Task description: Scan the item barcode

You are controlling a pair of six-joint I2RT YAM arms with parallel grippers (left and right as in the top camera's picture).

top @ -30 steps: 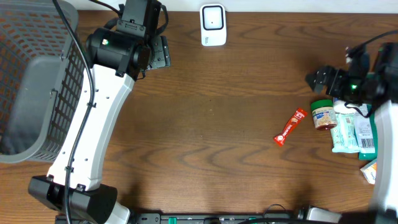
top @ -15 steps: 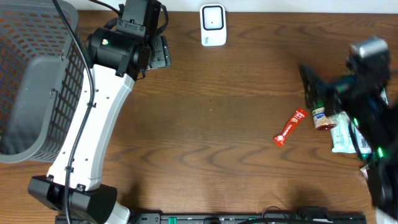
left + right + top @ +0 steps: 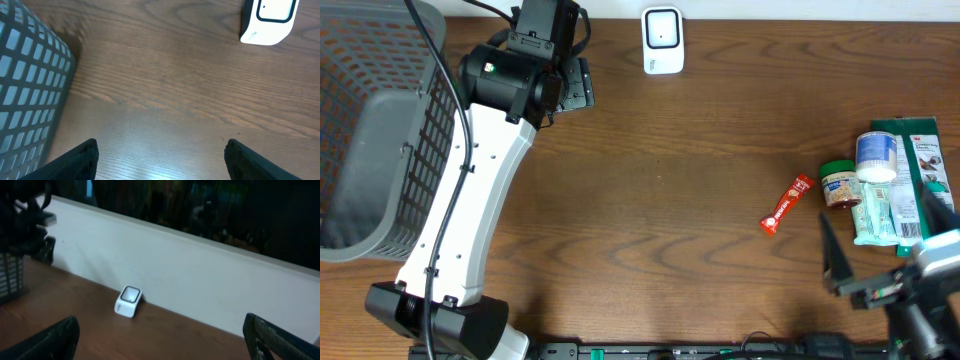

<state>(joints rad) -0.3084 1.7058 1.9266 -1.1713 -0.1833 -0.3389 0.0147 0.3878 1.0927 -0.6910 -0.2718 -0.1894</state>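
Left gripper (image 3: pixel 161 146) spread wide and empty near the half-cropped scanner (image 3: pixel 267 20); right gripper (image 3: pixel 161 322) fully open, empty, its arm partly covering packets (image 3: pixel 880 215).

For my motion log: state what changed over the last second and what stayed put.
The right gripper swung from above the items at the right edge back to the near right corner, open and empty, uncovering the white-capped bottle and green packet. Nothing was grasped or released. The left gripper, basket, scanner, red sachet and jar stayed put.
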